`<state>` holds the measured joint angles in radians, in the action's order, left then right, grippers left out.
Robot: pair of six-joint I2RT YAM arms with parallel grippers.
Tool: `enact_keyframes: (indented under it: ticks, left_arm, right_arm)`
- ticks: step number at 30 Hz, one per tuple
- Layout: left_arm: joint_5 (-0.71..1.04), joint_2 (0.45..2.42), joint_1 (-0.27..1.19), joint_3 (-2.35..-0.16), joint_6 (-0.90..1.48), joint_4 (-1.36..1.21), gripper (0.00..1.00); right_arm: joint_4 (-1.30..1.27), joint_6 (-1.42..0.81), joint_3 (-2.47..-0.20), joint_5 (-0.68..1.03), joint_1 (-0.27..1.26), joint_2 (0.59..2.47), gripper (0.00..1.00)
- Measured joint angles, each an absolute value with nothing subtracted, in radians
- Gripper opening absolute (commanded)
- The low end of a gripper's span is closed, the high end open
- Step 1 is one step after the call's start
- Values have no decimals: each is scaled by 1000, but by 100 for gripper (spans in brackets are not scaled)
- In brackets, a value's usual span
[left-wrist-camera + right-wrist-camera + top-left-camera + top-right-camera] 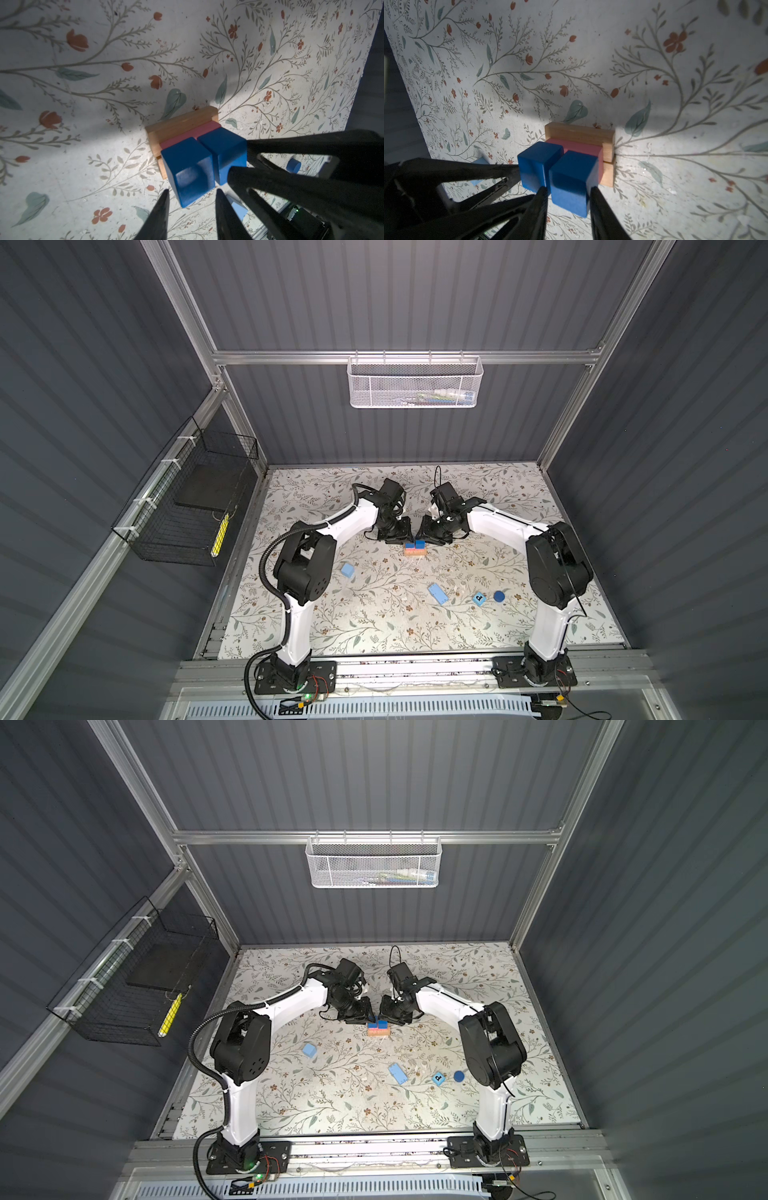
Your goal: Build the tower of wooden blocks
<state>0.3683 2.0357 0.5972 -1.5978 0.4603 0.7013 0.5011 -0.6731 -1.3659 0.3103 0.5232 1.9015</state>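
The wood block tower (415, 551) stands mid-table: tan bars (180, 122) at the bottom, a pink bar (581, 146) on them, and two dark blue cubes side by side on top. My left gripper (191, 190) is closing on the left dark blue cube (191, 166), a finger on either side. My right gripper (568, 188) is closing on the right dark blue cube (571, 176) in the same way. In both top views the two grippers (409, 539) (384, 1018) meet tip to tip over the tower (378, 1029).
Loose on the floral table lie a light blue cube (347, 570), a light blue bar (437, 594), a lettered blue cube (479, 598) and a dark blue cylinder (499, 596). A black wire basket (187, 506) hangs on the left wall and a white one (415, 383) on the back wall.
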Motion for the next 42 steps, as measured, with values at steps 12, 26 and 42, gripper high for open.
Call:
enact_keyframes:
  ticks: [12,26,42]
  left_arm:
    - [377,2036,597,-1598,461,701,34]
    - [380,2036,597,-1598,461,701,32]
    - [385,2039,603,-1598,461,701,30]
  right_arm:
    - [501,-673,-1366,311,523,1907,34]
    - [500,-673,-1366,311,524,1908,33]
    - [498,-673,-1367,314,523,1919,33]
